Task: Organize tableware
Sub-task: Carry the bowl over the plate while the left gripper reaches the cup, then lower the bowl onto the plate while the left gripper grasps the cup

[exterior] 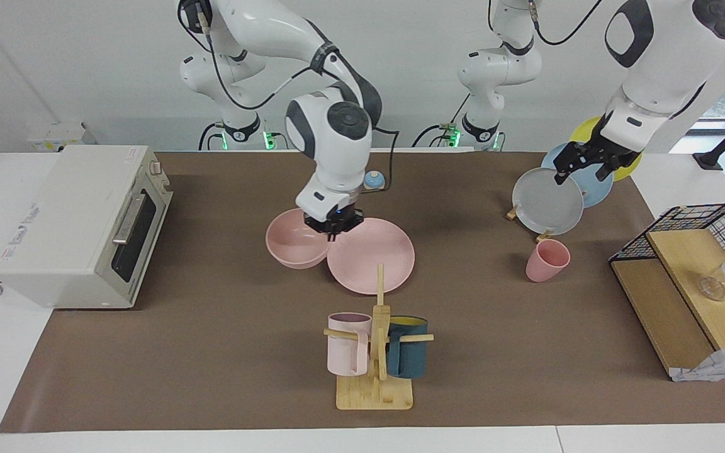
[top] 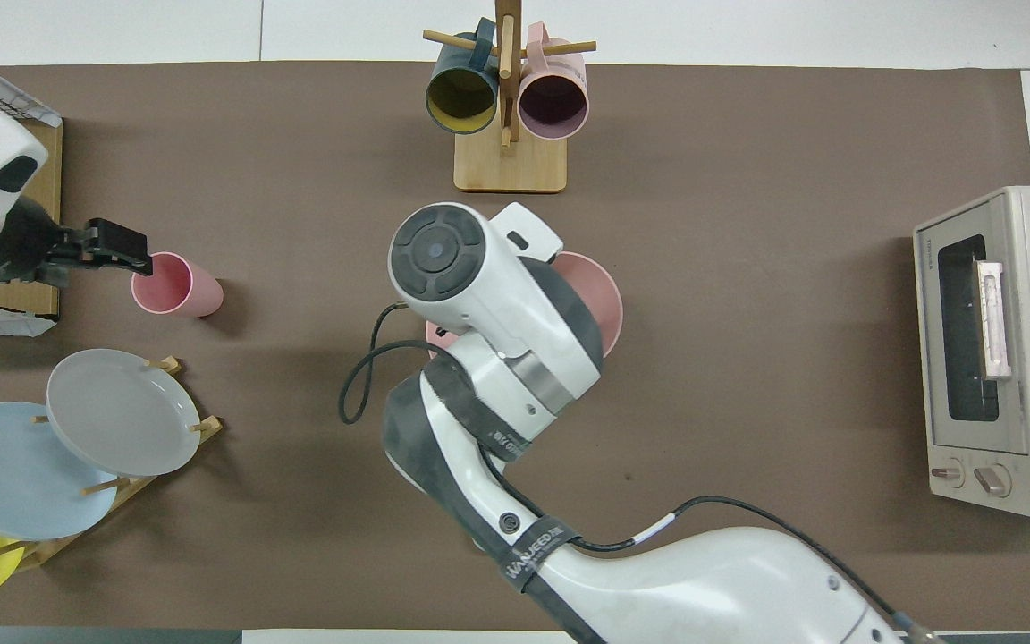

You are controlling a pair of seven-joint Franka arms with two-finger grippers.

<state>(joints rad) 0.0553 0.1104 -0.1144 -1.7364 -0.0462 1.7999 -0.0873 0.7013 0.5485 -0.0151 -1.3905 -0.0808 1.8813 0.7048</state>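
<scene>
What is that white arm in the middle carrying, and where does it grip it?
The right tool is shut on the matte pink round bowl, pinching its rim on the side toward the flat pink plate. The left tool holds nothing.

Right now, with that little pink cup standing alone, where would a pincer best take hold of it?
Probably at the rim, coming straight down. The pink cup stands upright with its mouth open upward and has no handle, so one finger can go inside and one outside the wall. The left pincer hangs above the cup, close by.

Bowl (exterior: 296,240) overlaps plate (exterior: 375,258), toward the oven (exterior: 79,220).
</scene>
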